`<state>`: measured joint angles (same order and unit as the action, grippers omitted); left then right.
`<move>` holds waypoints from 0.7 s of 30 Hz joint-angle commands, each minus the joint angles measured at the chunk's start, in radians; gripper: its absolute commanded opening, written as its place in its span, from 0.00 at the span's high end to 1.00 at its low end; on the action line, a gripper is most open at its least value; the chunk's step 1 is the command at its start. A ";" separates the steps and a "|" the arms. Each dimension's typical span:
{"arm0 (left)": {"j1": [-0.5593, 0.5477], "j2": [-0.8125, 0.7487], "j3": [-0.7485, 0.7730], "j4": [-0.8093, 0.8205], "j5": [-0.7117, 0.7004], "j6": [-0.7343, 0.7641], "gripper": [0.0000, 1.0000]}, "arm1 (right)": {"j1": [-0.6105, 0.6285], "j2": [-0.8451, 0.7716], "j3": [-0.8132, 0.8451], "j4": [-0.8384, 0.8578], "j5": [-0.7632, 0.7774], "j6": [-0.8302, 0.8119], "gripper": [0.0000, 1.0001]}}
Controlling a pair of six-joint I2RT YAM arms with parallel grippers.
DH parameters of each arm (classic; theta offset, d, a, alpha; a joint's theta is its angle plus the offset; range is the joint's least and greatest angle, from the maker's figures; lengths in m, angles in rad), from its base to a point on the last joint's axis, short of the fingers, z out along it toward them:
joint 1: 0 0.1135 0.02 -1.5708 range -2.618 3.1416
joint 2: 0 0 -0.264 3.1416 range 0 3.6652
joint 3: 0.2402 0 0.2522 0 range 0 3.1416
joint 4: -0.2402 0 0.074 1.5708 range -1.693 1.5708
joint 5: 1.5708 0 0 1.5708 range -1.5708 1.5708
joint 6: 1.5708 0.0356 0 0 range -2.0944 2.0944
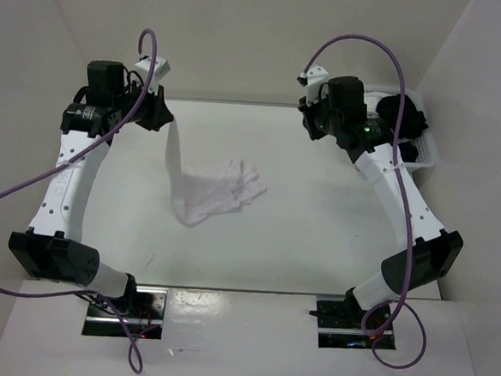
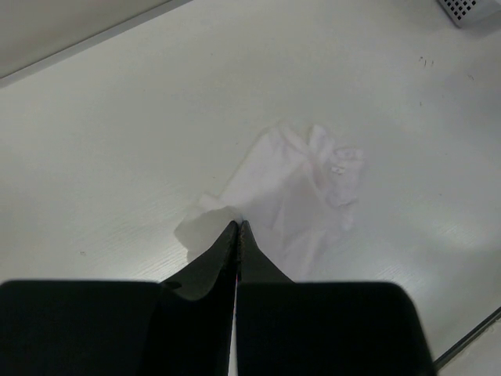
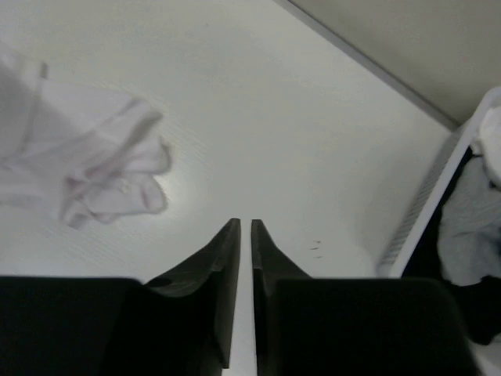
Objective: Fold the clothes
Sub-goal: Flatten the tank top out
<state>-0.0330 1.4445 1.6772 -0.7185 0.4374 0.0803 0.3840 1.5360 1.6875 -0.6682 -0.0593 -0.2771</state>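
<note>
In the top view, the left arm's base (image 1: pixel 116 284) sits at 7 o'clock and the right arm's base (image 1: pixel 349 311) at 5 o'clock, both on the near edge of the table (image 1: pixel 316 236).

The left gripper (image 1: pixel 165 123) hangs above the table at 10 o'clock. Its jaws are pressed together on a corner of the garment (image 1: pixel 214 194). From that pinch a narrow band of white cloth runs down to the table. The rest lies there in a rumpled heap just to 9 o'clock of the table's centre. In the left wrist view the black fingers (image 2: pixel 211 266) meet with no gap, and the garment (image 2: pixel 293 188) spreads beyond their tips toward 1 o'clock.

The right gripper (image 1: pixel 311 125) is up at 1 o'clock, well apart from the cloth. Its jaws are closed on nothing, with only a thin slit between the fingers (image 3: pixel 211 258). In the right wrist view the garment (image 3: pixel 86 160) lies at 10 o'clock.

A white basket (image 1: pixel 427 153) stands at 2 o'clock in the table's far right corner, just beside the right gripper. Grey cloth (image 3: pixel 470 227) lies inside it.
</note>
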 commanded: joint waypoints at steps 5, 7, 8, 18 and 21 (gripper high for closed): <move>0.005 -0.009 -0.158 0.024 0.006 0.027 1.00 | 0.042 0.087 -0.089 0.027 -0.092 0.009 0.34; 0.005 -0.044 -0.220 0.047 -0.006 0.027 1.00 | 0.065 0.137 -0.113 0.036 -0.135 0.018 0.29; 0.005 -0.058 -0.250 0.047 -0.006 0.036 1.00 | 0.078 0.165 -0.114 0.047 -0.151 0.018 0.28; 0.189 -0.163 -0.465 -0.002 -0.098 0.102 1.00 | 0.173 0.455 0.066 0.036 -0.269 0.018 0.26; 0.225 -0.194 -0.491 -0.033 -0.164 0.124 1.00 | 0.228 0.510 0.104 0.036 -0.251 0.018 0.26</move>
<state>0.1696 1.3052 1.1908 -0.7349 0.3191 0.1570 0.5545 2.0384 1.7084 -0.6502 -0.2878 -0.2619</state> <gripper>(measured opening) 0.004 0.735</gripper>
